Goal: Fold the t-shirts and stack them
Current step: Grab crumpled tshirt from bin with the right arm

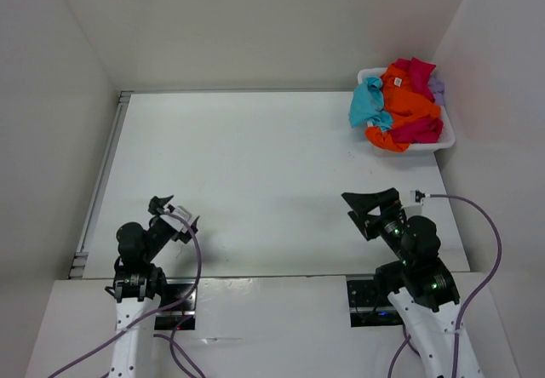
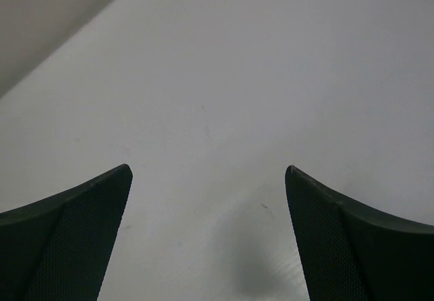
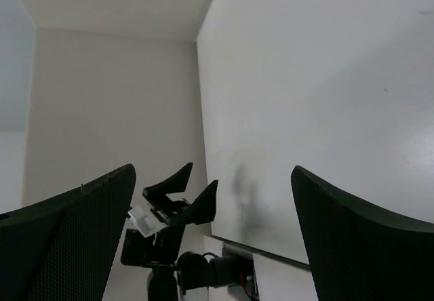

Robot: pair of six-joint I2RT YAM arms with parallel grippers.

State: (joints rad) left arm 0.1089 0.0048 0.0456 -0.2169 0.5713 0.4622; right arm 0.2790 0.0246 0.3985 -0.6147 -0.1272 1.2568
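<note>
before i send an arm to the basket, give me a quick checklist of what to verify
1. Left end effector open, nothing held: ok.
2. Right end effector open, nothing held: ok.
3. All t-shirts in the white basket, far right corner: ok; turquoise shirt droops over the rim.
4. Orange shirt on top, easiest to take first: ok.
5. Lavender shirt free to lift: cannot tell, mostly buried.
6. Table between arms and basket bare: ok.
</note>
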